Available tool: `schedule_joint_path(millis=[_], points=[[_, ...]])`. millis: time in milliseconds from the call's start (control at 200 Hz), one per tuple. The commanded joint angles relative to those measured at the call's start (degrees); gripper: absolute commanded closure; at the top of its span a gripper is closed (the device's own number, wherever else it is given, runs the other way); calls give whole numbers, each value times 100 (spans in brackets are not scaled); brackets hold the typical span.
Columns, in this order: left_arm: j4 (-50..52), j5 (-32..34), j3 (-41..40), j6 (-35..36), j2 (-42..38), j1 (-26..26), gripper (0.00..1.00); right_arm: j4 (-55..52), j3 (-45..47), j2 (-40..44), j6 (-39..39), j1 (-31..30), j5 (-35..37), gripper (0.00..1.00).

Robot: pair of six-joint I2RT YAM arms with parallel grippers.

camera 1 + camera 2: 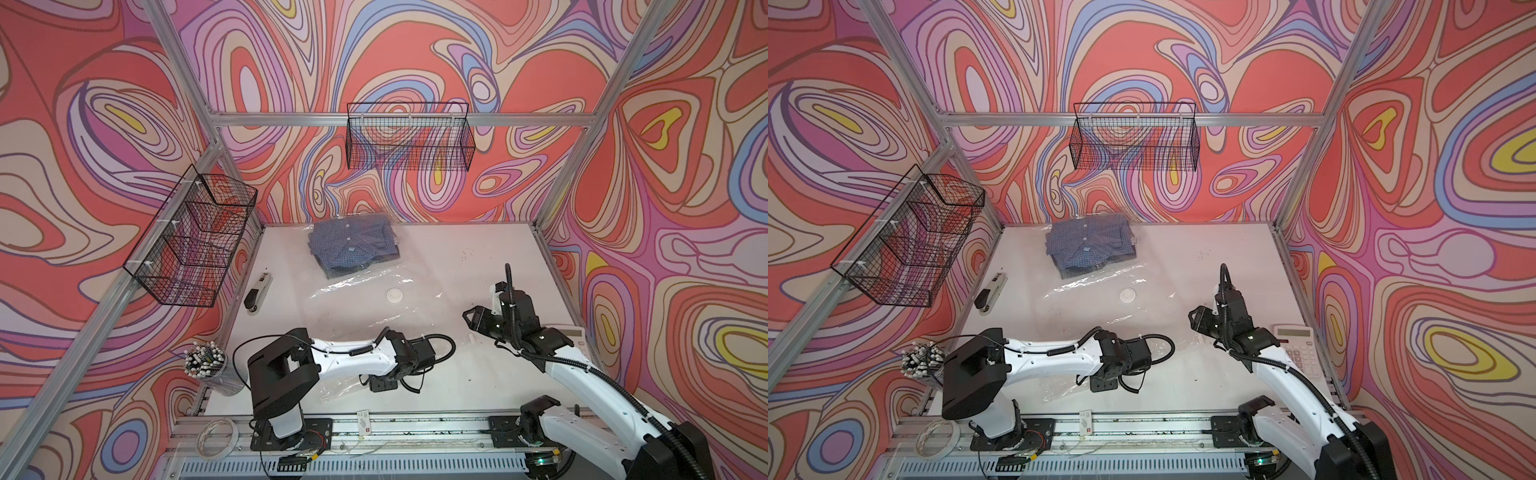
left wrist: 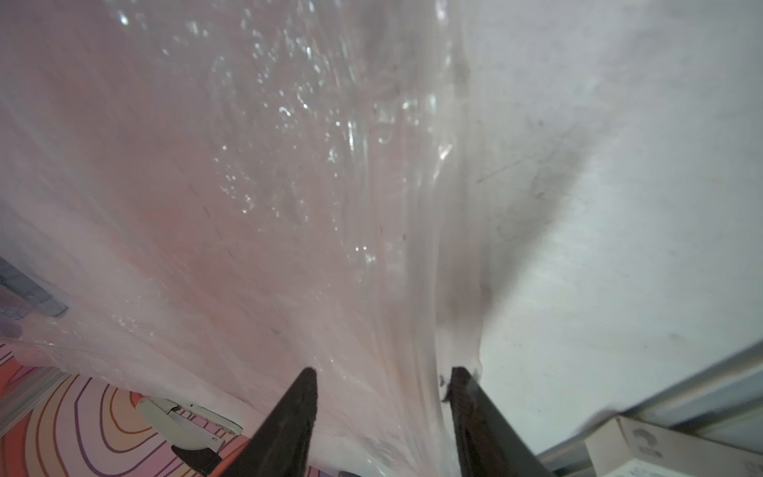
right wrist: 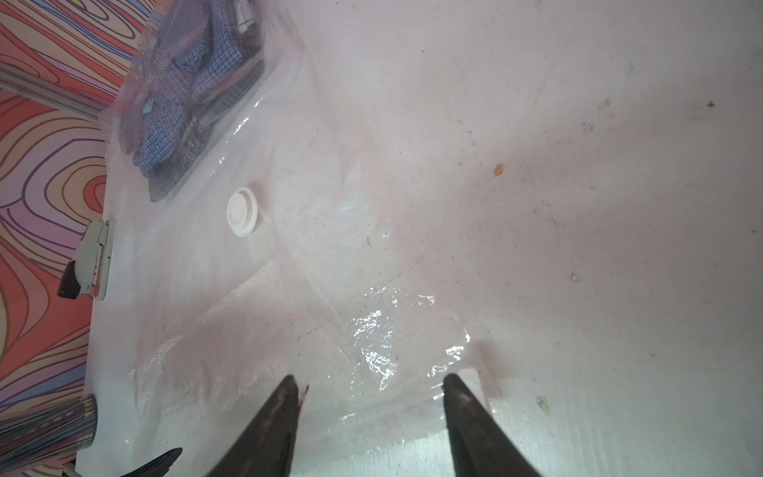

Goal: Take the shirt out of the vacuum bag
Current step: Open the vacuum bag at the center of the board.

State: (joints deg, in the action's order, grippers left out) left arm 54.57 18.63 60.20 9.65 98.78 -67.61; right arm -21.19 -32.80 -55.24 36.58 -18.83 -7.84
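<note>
The vacuum bag is a clear, crinkly sheet lying flat on the white table, with a round white valve. The folded blue checked shirt sits inside its far end. My left gripper points down at the bag's near edge. Its jaws stand apart, with bag film running up between them. My right gripper hovers open over the bag's near right corner, holding nothing.
A stapler lies left of the bag. A cup of pens stands at the near left and a calculator lies by the right edge. Wire baskets hang on the left and back walls. A small box rests on the front rail.
</note>
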Motion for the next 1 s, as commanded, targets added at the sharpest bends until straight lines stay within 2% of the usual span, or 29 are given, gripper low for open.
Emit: schedule_joint_path(millis=[0,125,230,285,411,536,646,731,801,997], points=[[-161,316,-62,-100,290,-8,62,-131,-43,31,49,-14,118,43],[-199,454,20,-324,524,7,83,-633,-344,-45,-237,-15,312,43],[-329,434,147,-552,212,241,91,-997,-630,49,-459,-15,446,43],[-384,359,259,-653,-36,467,100,-1152,-786,137,-573,-15,431,43],[-565,106,576,-750,-621,1062,100,-1471,-1059,356,-878,-15,-65,44],[-726,-137,1046,-716,-877,1586,100,-1580,-1053,532,-1004,-15,-1176,44],[-772,-236,1490,-660,-712,1801,100,-1318,-1019,550,-666,-25,-2256,48],[-838,-221,1791,-713,-470,1849,100,-480,-670,802,-53,-185,-2782,49],[-832,-281,2089,-797,-267,1862,100,85,-393,974,400,-523,-2715,49],[-696,-382,2942,-870,40,1927,100,1249,214,706,1053,-1722,-1748,50]])
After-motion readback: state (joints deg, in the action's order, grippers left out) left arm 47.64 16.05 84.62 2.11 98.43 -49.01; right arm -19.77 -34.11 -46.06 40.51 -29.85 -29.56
